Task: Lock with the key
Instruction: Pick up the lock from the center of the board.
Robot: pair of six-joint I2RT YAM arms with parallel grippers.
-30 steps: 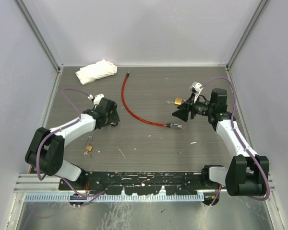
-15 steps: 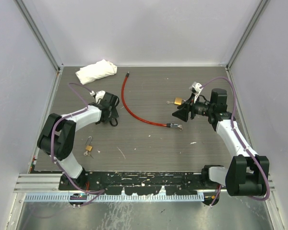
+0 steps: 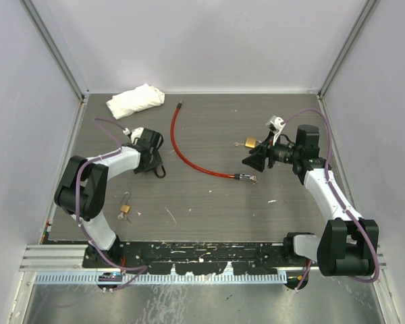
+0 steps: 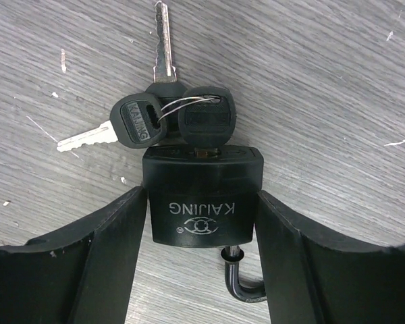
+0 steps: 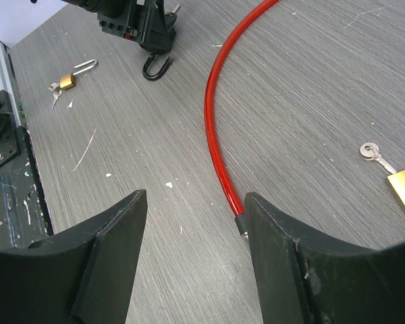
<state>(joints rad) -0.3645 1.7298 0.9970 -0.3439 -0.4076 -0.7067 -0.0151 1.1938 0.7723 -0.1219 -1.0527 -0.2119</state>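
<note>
A black padlock point(image 4: 201, 202) lies on the table with its shackle point(image 4: 243, 287) swung open. A black-headed key point(image 4: 206, 121) sits in its keyhole, and two more keys point(image 4: 131, 125) hang from the same ring. My left gripper point(image 4: 201, 223) has its fingers pressed against both sides of the lock body. From above, the left gripper point(image 3: 152, 162) is at the table's left, and the shackle point(image 3: 160, 171) pokes out beside it. My right gripper point(image 5: 196, 223) hovers open over bare table, close to the end of a red cable point(image 5: 216, 135).
The red cable point(image 3: 189, 158) curves across the middle. A brass padlock point(image 3: 250, 142) with a key point(image 5: 374, 154) lies by the right gripper. A small brass padlock point(image 3: 125, 206) lies near the front left. A white cloth point(image 3: 135, 100) sits at the back left.
The left jaws have closed in onto the black padlock's sides, and the left arm's elbow has swung up and back. The right arm has not moved.
</note>
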